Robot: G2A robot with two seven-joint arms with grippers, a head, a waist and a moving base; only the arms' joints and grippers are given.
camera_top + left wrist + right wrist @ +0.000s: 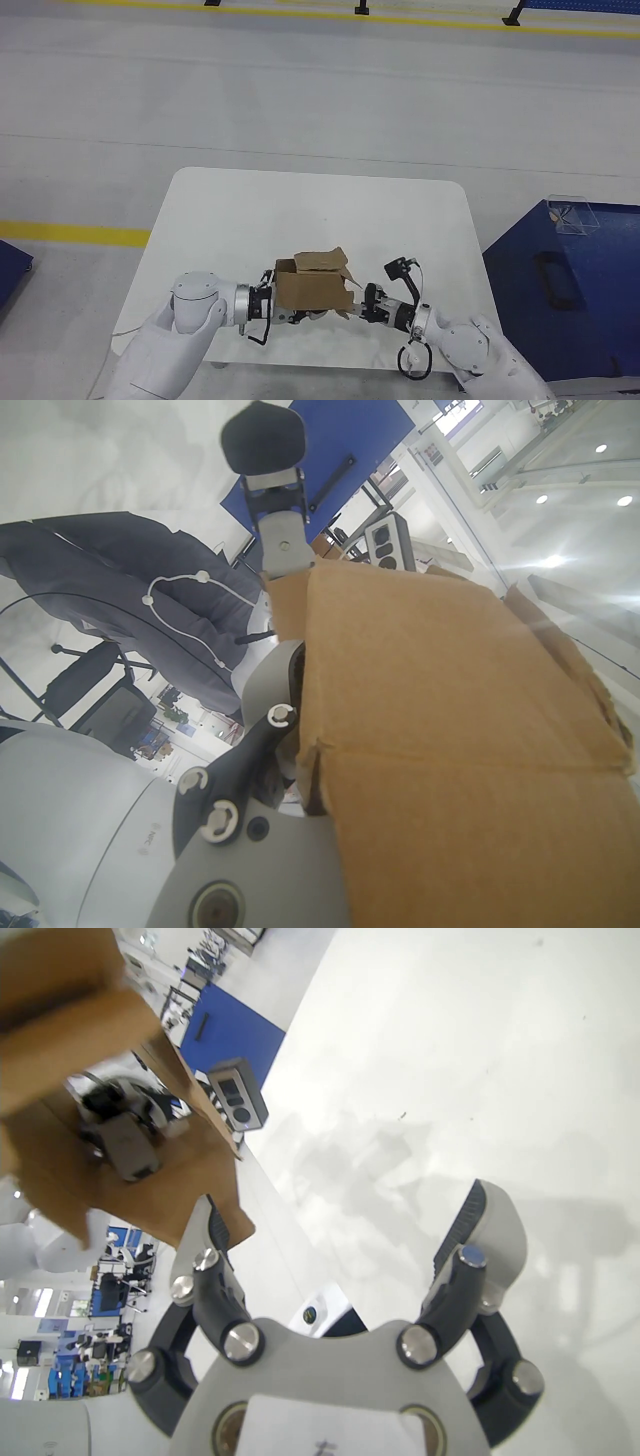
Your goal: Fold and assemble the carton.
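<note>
Carton [313, 288] at table's [300, 210] 6 o'clock edge, its 6 o'clock wall pinched in left gripper [272, 302]. Right gripper [345, 1208] at carton's 3 o'clock, spread wide, touching a flap.

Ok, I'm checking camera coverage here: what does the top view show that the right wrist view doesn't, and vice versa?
Top view only: the whole white table, and a clear box beside it. Right wrist view only: the right gripper wide open, one finger at the corner of a flap, and the inside of the carton. Both: the carton between the left gripper and the right gripper.
</note>
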